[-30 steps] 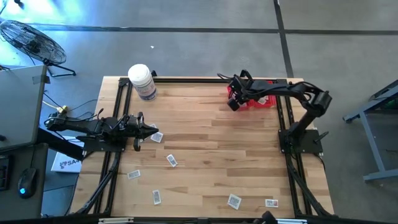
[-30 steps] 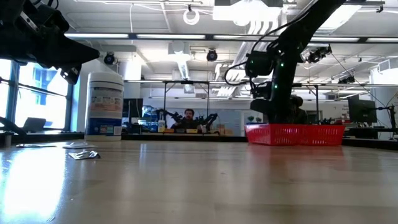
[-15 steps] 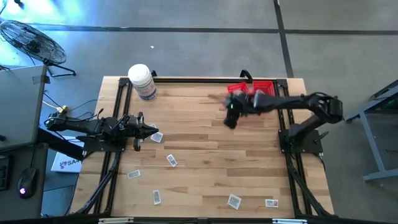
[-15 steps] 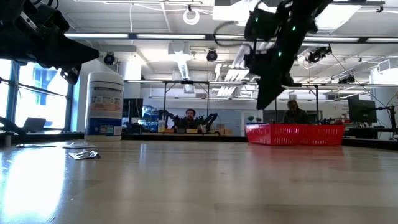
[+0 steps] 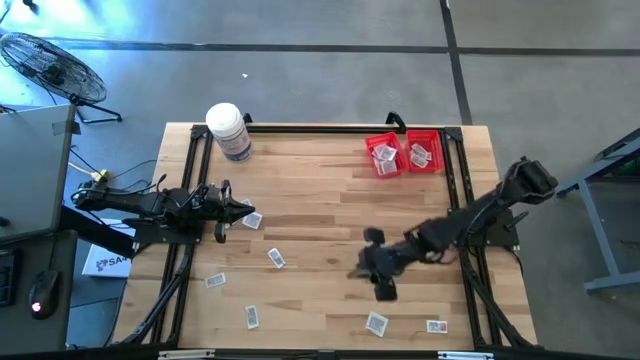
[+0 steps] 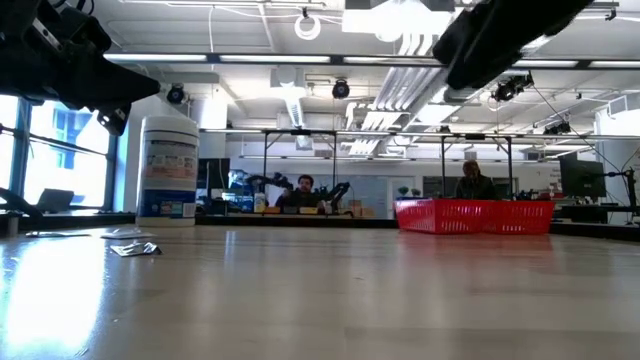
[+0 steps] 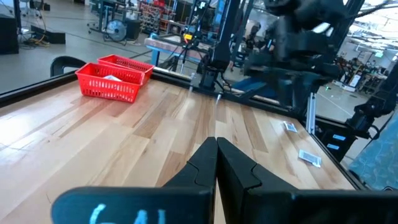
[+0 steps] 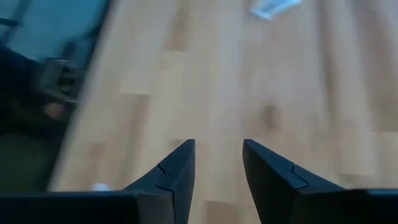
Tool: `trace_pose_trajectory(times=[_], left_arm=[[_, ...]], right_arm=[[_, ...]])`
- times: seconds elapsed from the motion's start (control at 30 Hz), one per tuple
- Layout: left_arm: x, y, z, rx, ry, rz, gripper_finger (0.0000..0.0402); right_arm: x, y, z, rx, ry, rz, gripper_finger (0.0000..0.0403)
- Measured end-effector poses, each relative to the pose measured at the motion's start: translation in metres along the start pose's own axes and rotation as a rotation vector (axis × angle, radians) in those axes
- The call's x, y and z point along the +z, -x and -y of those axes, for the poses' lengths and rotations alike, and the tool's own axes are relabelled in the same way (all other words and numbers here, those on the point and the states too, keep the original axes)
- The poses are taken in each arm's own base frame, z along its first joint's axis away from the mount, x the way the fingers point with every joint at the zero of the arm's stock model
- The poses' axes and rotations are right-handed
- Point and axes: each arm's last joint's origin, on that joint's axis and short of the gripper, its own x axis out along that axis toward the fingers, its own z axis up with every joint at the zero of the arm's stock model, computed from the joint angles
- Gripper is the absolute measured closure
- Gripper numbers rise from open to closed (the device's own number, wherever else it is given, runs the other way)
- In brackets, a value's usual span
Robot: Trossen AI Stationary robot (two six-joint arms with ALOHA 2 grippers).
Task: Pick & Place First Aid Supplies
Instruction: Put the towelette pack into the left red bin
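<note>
Right gripper empty over the desk, loose packets waiting

The right gripper [image 5: 372,268] hangs over the pale wooden desk [image 5: 320,190] with fingers [image 8: 177,171] spread and nothing between them; the left gripper [image 7: 216,152] rests pressed together at the left edge. Flat, crinkly white packets [image 5: 376,323] lie scattered along the near side, others already in the red mesh baskets [image 5: 404,153]. They look light, thin and slippery, so pinching an edge seems wisest.

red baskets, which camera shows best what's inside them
The high view: it looks straight down into the red baskets, showing packets inside. The low view shows only their mesh sides, the left wrist view just a glimpse of a packet inside; the right wrist view misses them.
</note>
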Motion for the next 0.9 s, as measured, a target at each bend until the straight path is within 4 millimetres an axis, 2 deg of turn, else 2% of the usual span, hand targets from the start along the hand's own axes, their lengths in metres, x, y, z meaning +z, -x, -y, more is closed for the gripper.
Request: trace_pose_trajectory(times=[0.1, 0.27, 0.4, 0.5, 0.7, 0.9], left_arm=[[0.0, 0.0, 0.0, 0.0, 0.0, 0.0, 0.0401], [0.0, 0.0, 0.0, -0.001, 0.0, 0.0, 0.0401], [0.0, 0.0, 0.0, 0.0, 0.0, 0.0, 0.0401], [0.0, 0.0, 0.0, -0.001, 0.0, 0.0, 0.0401], [0.0, 0.0, 0.0, 0.0, 0.0, 0.0, 0.0401], [0.0, 0.0, 0.0, 0.0, 0.0, 0.0, 0.0401]], right_arm=[[-0.007, -0.003, -0.019, 0.042, -0.001, -0.008, 0.0262], [-0.021, -0.022, -0.034, 0.11, -0.026, -0.083, 0.0227], [-0.031, -0.038, -0.038, 0.198, -0.045, -0.186, 0.0208], [-0.036, -0.047, -0.04, 0.265, 0.013, -0.235, 0.0206], [-0.042, -0.062, -0.042, 0.345, 0.193, -0.243, 0.0209], [-0.05, -0.087, -0.046, 0.43, 0.262, -0.225, 0.0209]])
